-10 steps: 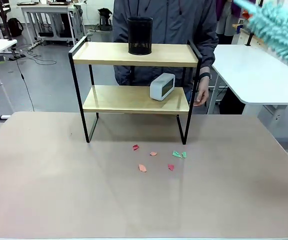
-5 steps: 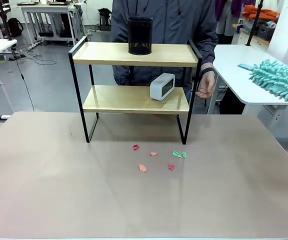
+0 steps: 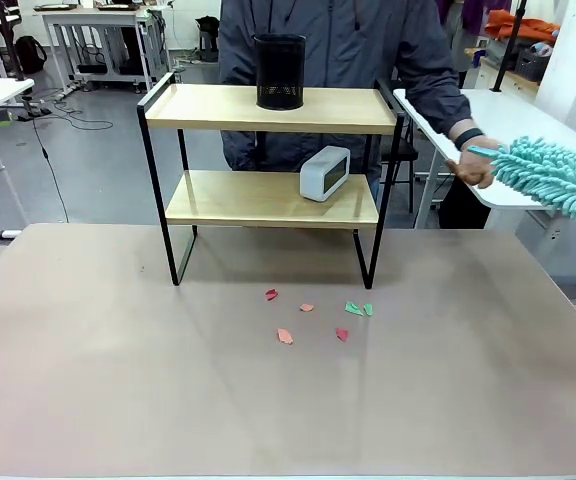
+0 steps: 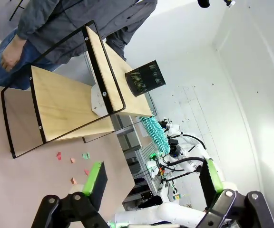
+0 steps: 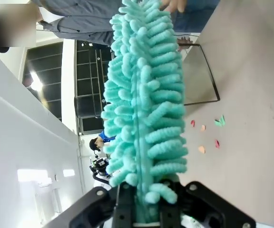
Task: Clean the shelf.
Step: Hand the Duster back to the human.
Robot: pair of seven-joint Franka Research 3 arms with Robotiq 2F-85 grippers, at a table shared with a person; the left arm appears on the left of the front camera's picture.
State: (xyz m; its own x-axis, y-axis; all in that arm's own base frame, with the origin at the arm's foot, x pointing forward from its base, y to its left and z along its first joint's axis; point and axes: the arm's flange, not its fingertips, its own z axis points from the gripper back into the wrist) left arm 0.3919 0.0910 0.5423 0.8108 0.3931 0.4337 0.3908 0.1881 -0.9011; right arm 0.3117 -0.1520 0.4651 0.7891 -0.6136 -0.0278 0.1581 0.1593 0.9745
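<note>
I see the shelf [image 3: 273,165] standing at the far middle of the matte beige surface [image 3: 118,380] — two smooth light wooden boards in a thin black metal frame, its long axis running left to right. A black mesh cylinder cup [image 3: 280,71] stands on the top board, and a white rounded box [image 3: 325,172] on the lower one. Small paper scraps [image 3: 318,315], red, orange and green, lie just near of the legs. At the far right, the person's hand [image 3: 475,163] touches the tip of a fluffy teal duster [image 3: 558,178]. My right gripper [image 5: 144,209] has its fingers pinching the duster's base. My left gripper [image 4: 151,178] has its fingers spread, holding nothing.
</note>
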